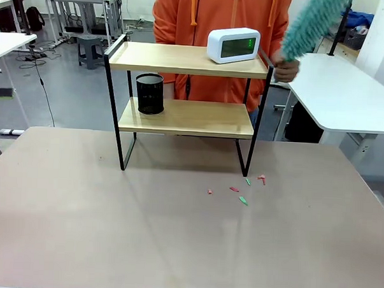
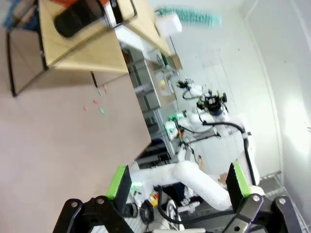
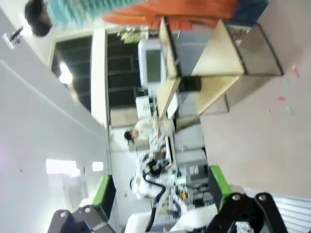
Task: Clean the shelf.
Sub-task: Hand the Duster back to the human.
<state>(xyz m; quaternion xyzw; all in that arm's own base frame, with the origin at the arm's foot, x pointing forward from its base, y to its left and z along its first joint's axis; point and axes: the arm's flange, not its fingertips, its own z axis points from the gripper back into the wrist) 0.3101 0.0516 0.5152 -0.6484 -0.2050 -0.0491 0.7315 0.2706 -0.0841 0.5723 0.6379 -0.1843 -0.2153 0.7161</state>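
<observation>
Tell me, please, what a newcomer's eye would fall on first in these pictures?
A person in an orange hoodie holds up a fluffy teal duster behind the two-tier wooden shelf with a black metal frame. A white digital clock sits on its top board, a black mesh cup on the lower.

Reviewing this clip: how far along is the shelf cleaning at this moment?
Early, by the look of it. The shelf still carries a white clock on top and a black mesh cup on the lower board. In hand: the person's hand holds a teal duster raised beside the shelf, off the boards. Left: coloured scraps lie on the table. Both arms' jaws are open and empty.
</observation>
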